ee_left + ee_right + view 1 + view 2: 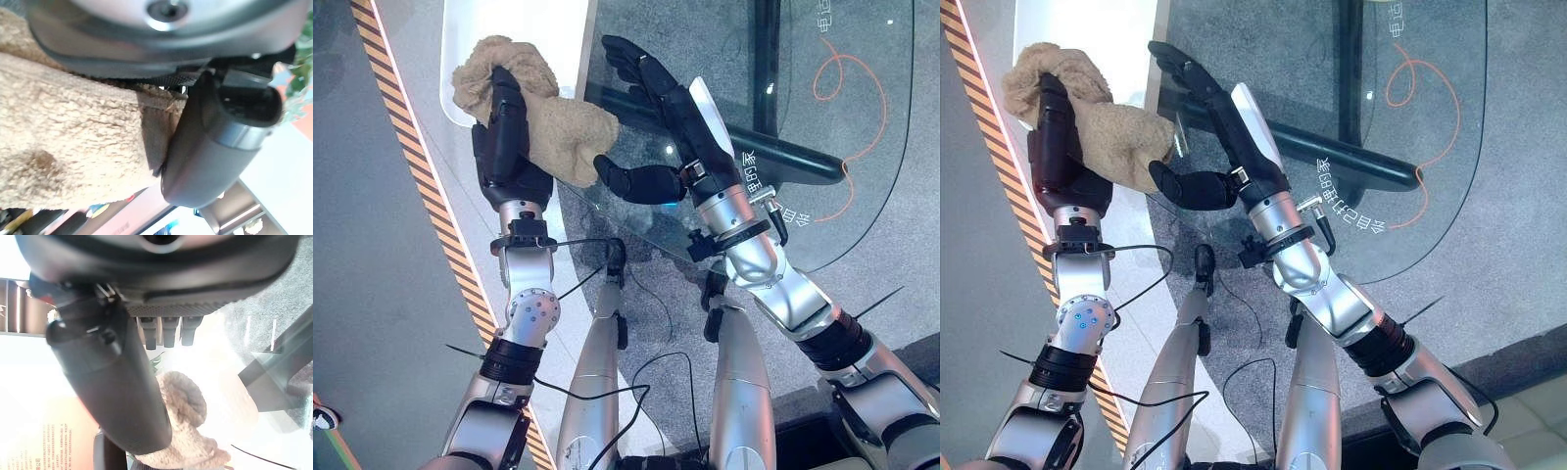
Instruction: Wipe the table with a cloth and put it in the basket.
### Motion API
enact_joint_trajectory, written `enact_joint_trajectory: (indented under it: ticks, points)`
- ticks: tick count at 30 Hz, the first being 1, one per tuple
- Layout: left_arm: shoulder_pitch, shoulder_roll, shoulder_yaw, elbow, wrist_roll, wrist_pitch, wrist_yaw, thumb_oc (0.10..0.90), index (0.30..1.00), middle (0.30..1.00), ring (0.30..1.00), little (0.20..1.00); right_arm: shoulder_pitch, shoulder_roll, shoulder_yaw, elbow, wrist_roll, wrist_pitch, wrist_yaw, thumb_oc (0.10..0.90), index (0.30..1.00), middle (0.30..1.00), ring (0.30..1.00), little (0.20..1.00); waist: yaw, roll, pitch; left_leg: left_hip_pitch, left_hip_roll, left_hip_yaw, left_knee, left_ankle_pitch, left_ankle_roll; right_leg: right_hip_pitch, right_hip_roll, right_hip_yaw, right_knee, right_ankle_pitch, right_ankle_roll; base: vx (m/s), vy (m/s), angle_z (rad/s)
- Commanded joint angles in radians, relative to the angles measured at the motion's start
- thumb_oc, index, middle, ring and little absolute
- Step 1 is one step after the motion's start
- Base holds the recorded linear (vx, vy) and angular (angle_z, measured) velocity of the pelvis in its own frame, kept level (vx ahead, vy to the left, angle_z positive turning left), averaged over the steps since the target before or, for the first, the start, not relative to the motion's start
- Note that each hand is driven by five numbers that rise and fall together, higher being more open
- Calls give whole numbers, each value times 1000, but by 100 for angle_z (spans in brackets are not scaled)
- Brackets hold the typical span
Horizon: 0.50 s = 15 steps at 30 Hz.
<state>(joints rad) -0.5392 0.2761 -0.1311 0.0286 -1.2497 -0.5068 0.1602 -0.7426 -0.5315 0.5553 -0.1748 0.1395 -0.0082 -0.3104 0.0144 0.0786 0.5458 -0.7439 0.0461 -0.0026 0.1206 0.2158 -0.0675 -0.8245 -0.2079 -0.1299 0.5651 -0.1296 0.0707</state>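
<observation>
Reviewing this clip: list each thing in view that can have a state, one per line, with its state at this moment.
cloth: bunched up, held off the table in the left hand.
left hand: fingers curled round the cloth.
right hand: open, fingers straight, thumb near the cloth's hanging end, holding nothing.
glass table: round clear top, a white tray resting on its left part.

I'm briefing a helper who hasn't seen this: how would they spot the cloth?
Find the round glass table. At its near-left edge the left hand grips the cloth: a fluffy, beige, bunched towel, the only soft thing there.
</observation>
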Motion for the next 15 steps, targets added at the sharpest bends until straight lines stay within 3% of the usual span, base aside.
enact_joint_trajectory:
  ticks: [1, 7, 15]
  points:
    - [-135, 30, 84, -149, 172, -144, 17, 100, 300, 300, 300, 200, -145, 66, -40, -117, 1, -89, -24, 800, 900, 900, 900, 900, 33, -45, -26, 16, -41, 23, 104, -160, 13, 98, 42, -13, -275, 131, 20, 0, 0, 0]
    - [-186, 45, 104, -102, 320, -198, 130, 100, 300, 300, 300, 200, -154, 68, -52, -67, -17, -90, -102, 800, 900, 900, 900, 900, 25, -42, -26, 14, -39, 26, 111, -162, 8, 92, 42, -6, -266, 127, 18, -3, 11, 0]
    - [-234, 70, 121, -51, 441, -222, 203, 100, 300, 300, 300, 200, -119, 52, -110, 31, -33, -79, -239, 800, 900, 900, 900, 900, 6, -38, -26, 21, -33, 37, 107, -163, 6, 91, 44, 6, -263, 125, 18, -5, 43, -1]
